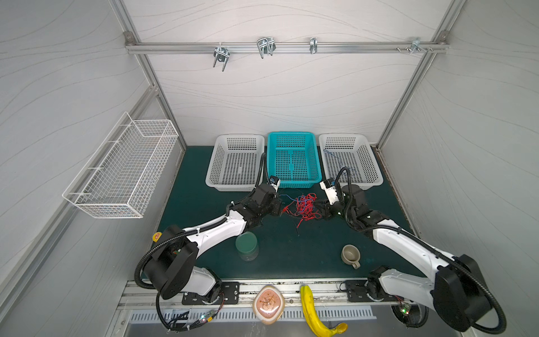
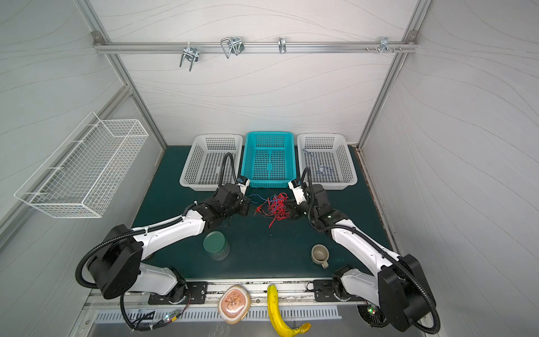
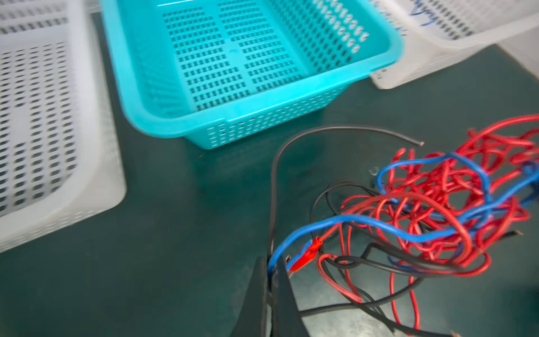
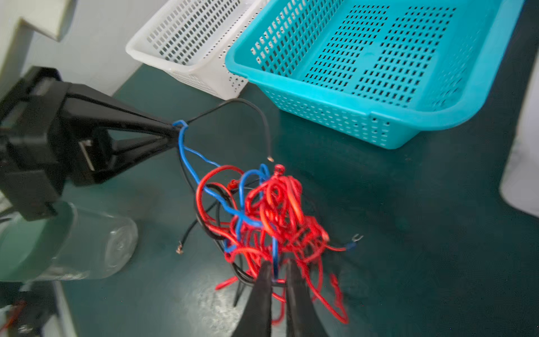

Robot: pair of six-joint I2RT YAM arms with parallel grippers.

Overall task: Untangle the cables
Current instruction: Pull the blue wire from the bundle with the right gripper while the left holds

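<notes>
The dark green table (image 1: 291, 262) is carrying three perforated baskets in a row along its far edge: a left white basket (image 1: 210, 175), a teal basket (image 1: 291, 134) in the middle and a right white basket (image 1: 376, 175). Nearer the front, a green-lidded clear jar (image 1: 247, 245) and a grey mug (image 1: 351, 255) are sitting well apart. The tangled cables (image 1: 303, 205) are lying mid-table; how much is touching it cannot be told.

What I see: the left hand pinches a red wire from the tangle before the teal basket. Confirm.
Wrong colour: the left hand pinches a blue wire, not red, from the tangle before the teal basket; the left wrist view shows it.
</notes>
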